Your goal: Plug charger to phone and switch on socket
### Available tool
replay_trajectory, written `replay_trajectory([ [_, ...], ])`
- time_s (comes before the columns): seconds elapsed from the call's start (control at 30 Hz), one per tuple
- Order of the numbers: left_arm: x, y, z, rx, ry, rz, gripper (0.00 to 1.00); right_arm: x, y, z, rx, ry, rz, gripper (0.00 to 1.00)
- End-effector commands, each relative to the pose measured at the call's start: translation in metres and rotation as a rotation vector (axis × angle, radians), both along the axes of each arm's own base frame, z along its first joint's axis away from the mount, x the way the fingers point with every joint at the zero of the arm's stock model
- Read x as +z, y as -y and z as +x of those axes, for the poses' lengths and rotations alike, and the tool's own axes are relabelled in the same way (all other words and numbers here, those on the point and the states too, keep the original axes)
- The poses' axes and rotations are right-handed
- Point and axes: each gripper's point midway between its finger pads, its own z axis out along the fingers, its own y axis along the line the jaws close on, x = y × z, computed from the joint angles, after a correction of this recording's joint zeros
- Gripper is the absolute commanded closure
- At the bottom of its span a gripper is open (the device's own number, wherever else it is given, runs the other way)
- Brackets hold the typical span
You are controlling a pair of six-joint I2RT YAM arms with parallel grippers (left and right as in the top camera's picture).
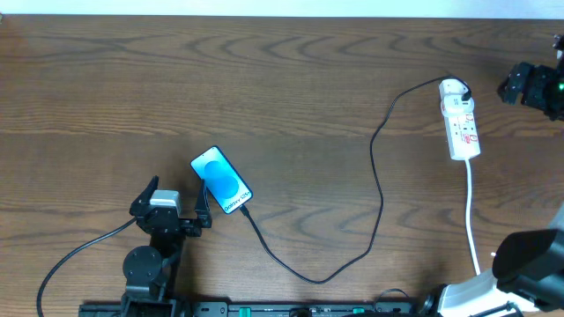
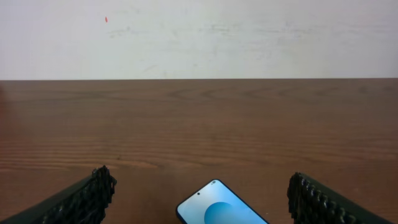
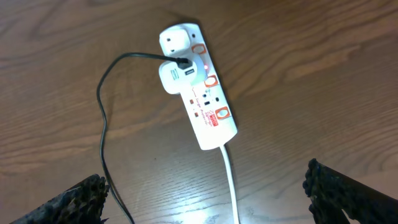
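Both grippers gape wide, nothing held.

Overhead: left gripper (image 1: 174,199) sits just beside the phone (image 1: 220,180), which lies face-up and angled, left of centre on the table (image 1: 282,70). Charger (image 1: 379,185) loops from the phone's near end across to the socket (image 1: 462,123) at far right. Right gripper (image 1: 527,86) is near the socket, not touching. Plug tip meets the phone (seated or not, can't tell).

Left wrist: phone's top end lies between the fingers (image 2: 93,196), no contact.

Right wrist: socket below, fingers (image 3: 339,193) clear of it. Small red glow by the white adapter (image 3: 176,78).

Handling, my read: cable is limp and light, so pinch the stiff plug tip, not the cord. Phone looks slick and likely skids, so brace its long edges. Strip is light, so press the switch straight down.
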Motion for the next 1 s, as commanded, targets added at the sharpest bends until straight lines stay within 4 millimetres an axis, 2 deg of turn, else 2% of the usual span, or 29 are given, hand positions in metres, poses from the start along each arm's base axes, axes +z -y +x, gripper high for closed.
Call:
replay_trajectory([
  [0.0, -0.015, 0.002, -0.001, -0.013, -0.046, 0.006, 0.09, 0.036, -0.002, -0.01, -0.002, 0.086, -0.05, 0.01],
  [0.3, -0.015, 0.002, -0.001, -0.013, -0.046, 0.006, 0.09, 0.074, -0.023, -0.013, 0.054, 0.243, -0.027, 0.01],
  [0.5, -0.015, 0.002, -0.001, -0.013, -0.046, 0.006, 0.09, 0.086, -0.044, -0.015, 0.123, 0.363, 0.015, 0.01],
  [0.6, -0.015, 0.002, -0.001, -0.013, -0.046, 0.006, 0.09, 0.085, -0.052, -0.018, 0.149, 0.415, 0.021, 0.01],
  [0.97, -0.015, 0.002, -0.001, -0.013, -0.046, 0.006, 0.09, 0.061, -0.084, -0.034, 0.229, 0.602, -0.017, 0.01],
])
